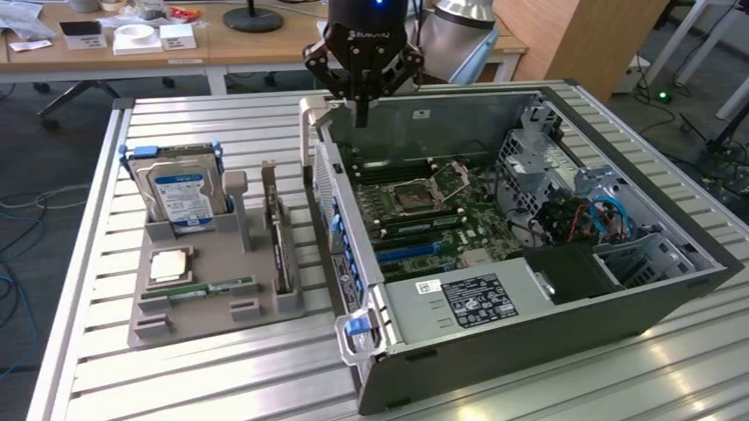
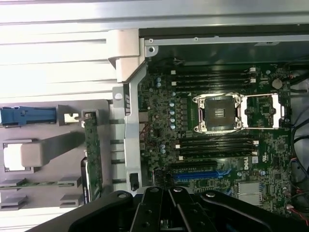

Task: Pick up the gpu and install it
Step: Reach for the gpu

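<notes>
The gpu (image 1: 281,254) stands on edge in a slot of the grey holder tray (image 1: 272,305), to the exterior view's left of the open computer case (image 1: 655,289). In the wrist view the gpu (image 2: 92,150) is a thin card with a metal bracket end, beside the case's side wall. My gripper (image 1: 360,112) hangs above the far edge of the case, over the motherboard (image 1: 410,206), apart from the gpu. My gripper (image 2: 167,191) is shut, with nothing between its fingers.
The tray also holds an upright blue-labelled hard drive (image 1: 181,189), a flat CPU (image 1: 170,263) and a green RAM stick (image 1: 217,288). The motherboard shows a CPU socket (image 2: 217,113) and a blue slot (image 2: 193,175). A desk (image 1: 140,48) stands behind the slatted table (image 1: 175,386).
</notes>
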Tool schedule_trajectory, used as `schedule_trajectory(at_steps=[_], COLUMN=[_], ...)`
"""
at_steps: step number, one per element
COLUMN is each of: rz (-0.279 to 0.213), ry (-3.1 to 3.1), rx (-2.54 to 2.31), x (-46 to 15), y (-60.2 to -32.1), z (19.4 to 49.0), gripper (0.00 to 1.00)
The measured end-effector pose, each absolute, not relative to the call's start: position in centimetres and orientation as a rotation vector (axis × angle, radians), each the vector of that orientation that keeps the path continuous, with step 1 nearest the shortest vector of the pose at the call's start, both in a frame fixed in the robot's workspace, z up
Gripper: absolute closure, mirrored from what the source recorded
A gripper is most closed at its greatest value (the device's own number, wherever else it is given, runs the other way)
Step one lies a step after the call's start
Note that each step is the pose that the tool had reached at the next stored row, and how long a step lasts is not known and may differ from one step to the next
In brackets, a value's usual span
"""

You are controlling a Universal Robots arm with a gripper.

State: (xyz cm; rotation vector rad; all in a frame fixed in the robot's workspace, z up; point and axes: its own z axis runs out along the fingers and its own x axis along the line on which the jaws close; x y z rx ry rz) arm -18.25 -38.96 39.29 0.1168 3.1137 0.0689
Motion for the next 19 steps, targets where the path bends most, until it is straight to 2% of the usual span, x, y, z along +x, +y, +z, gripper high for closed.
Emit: schedule_trajectory(at_steps=[19], rz=[0.069], ry=[3.114], rx=[0.117], x=[-21.2], y=[-38.3], z=[39.3], gripper=[0.89])
